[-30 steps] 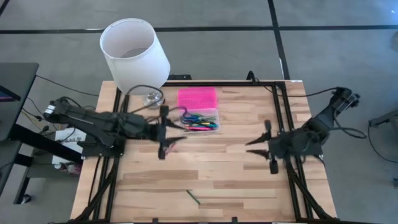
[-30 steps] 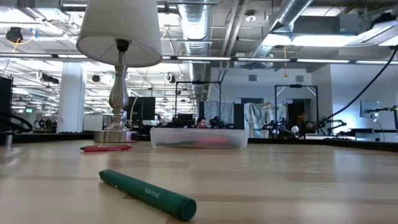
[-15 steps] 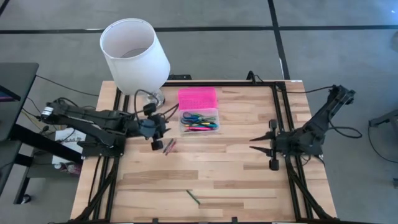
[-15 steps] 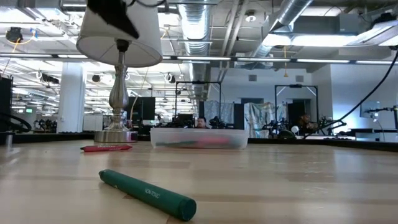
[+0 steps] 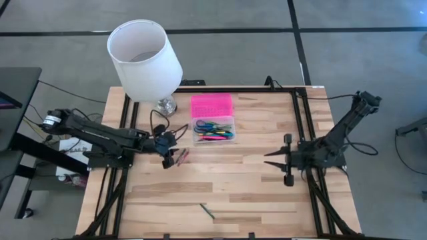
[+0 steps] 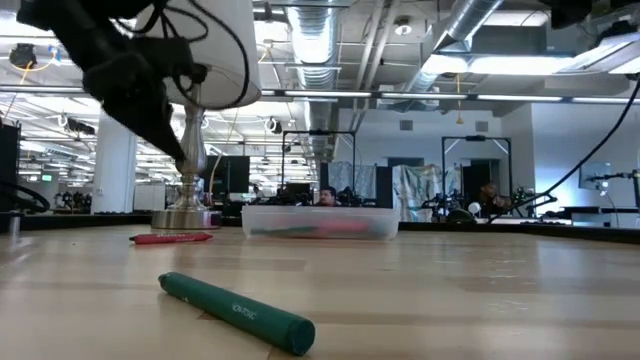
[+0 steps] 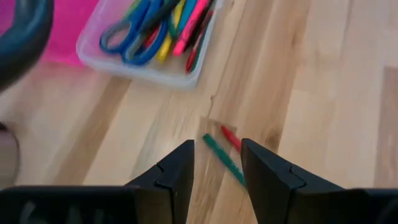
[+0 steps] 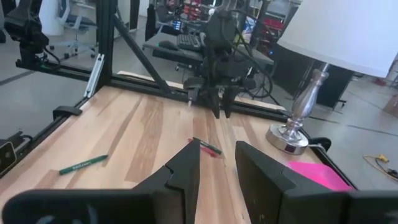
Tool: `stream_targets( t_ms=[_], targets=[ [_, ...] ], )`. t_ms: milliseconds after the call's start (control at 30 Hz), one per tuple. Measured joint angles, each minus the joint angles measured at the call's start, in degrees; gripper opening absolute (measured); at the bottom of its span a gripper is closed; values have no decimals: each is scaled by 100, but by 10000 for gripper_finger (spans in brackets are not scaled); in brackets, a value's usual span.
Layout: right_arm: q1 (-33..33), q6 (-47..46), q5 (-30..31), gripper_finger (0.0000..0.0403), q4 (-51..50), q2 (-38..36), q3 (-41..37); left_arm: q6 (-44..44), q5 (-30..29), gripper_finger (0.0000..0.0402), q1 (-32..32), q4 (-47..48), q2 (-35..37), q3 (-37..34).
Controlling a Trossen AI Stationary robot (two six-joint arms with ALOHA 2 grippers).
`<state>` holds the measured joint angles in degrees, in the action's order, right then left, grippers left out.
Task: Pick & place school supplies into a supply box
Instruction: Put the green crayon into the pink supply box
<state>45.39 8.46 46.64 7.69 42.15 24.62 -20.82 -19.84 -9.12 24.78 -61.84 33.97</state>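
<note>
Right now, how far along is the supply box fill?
Done: scissors and several coloured pens already lie in the open supply box.
In hand: nothing. The left gripper hangs open above a red pen and a green pen lying beside the box. The right gripper waits open on the right.
Left: those two, plus another green pen near the table's front edge.

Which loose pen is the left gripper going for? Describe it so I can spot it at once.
Start at the white lamp and the open pencil case with its pink lid beside it. Just in front of the case's left corner, under the left gripper, lie two short pens on the bare table: a red one and a green one. The green one lies between the open fingers in the left wrist view.
</note>
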Motion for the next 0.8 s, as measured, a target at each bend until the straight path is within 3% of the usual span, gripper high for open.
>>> stream_targets(
  t_ms=[233,467,800],
  targets=[
    [-2,36,-5,97,448,176,-275,-575,269,127,17,-839,-6,-507],
    [-14,-38,-5,97,575,614,-275,-30,601,127,-46,-1669,-11,-896],
    [-101,150,-8,97,865,745,-273,117,475,127,-82,-1452,-104,-896]
  ],
)
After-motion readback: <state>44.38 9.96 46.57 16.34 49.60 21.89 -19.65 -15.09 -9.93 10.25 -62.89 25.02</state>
